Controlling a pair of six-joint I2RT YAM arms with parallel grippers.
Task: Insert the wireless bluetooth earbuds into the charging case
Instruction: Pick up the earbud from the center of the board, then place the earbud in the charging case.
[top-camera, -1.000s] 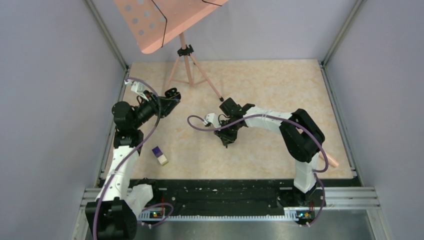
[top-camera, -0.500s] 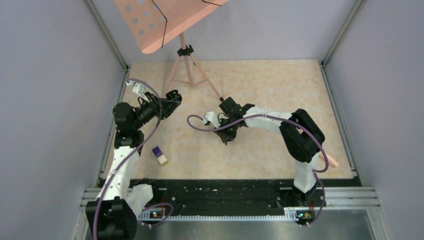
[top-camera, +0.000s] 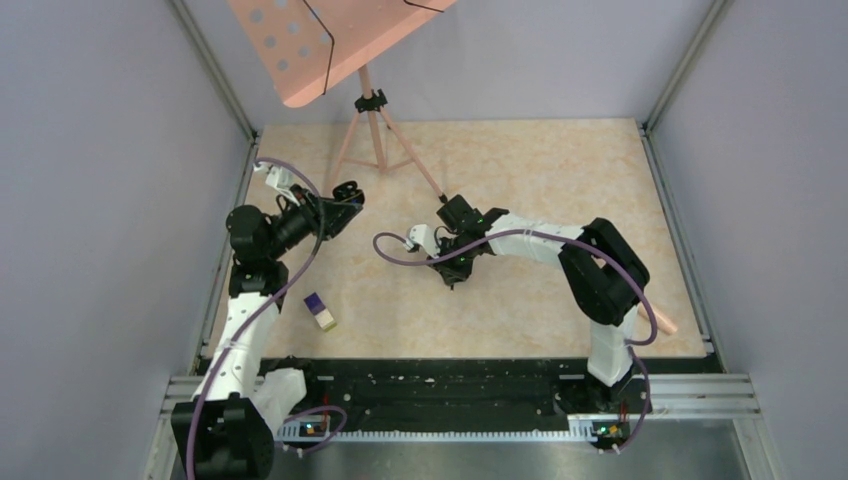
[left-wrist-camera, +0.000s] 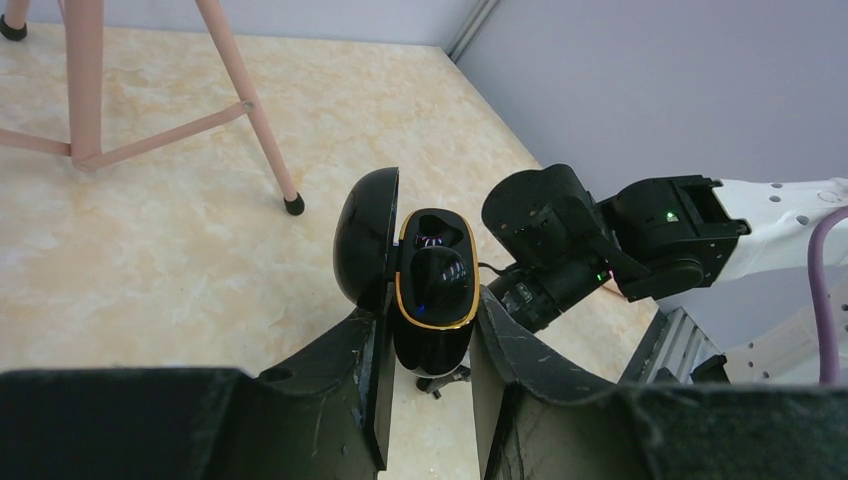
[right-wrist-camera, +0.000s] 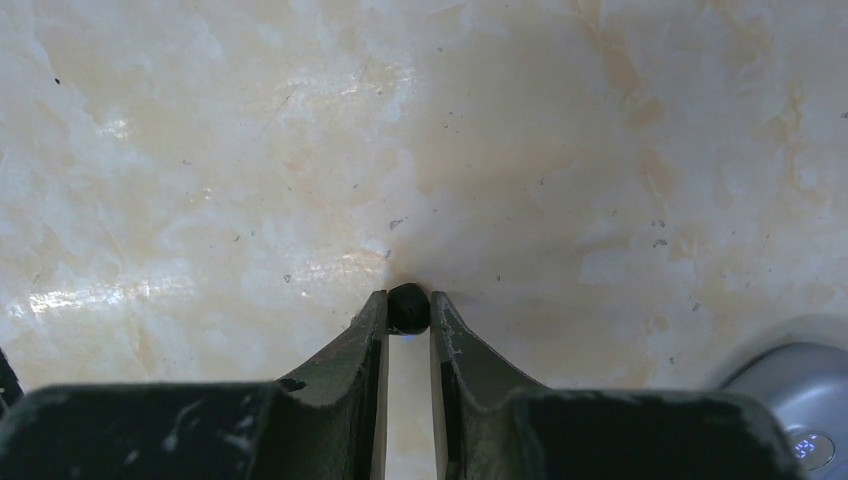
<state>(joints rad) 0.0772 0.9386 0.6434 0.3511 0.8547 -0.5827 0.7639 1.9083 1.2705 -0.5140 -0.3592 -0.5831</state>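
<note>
Earbud in black (right-wrist-camera: 408, 308): you have it on the marbled table (top-camera: 540, 170), right at the tips of your right gripper (right-wrist-camera: 407, 302). The two fingers (right-wrist-camera: 368, 340) press against its sides, clamped on it, and it rests on the surface. No other bud can be made out in any view.

Your left gripper (left-wrist-camera: 428, 335) is closed on the charging case (left-wrist-camera: 435, 300), a glossy black shell with a gold rim. It holds the case off the table by its lower half. The lid (left-wrist-camera: 365, 235) stands swung open to the left. The wells inside are dark with a faint purple glint, so you cannot tell whether a bud sits in there.

Around you, the pink music stand (top-camera: 368, 105) rises at the far side, and one tripod foot (left-wrist-camera: 293, 206) sits on the table beyond the case. From the left wrist, the right arm's black wrist (left-wrist-camera: 560, 235) fills the space just behind and to the right of the case.

A purple-and-cream block (top-camera: 319, 311) lies well apart, near the left arm. A grey rounded device with a small lit display (right-wrist-camera: 795, 400) shows at the lower right of the right wrist view.
</note>
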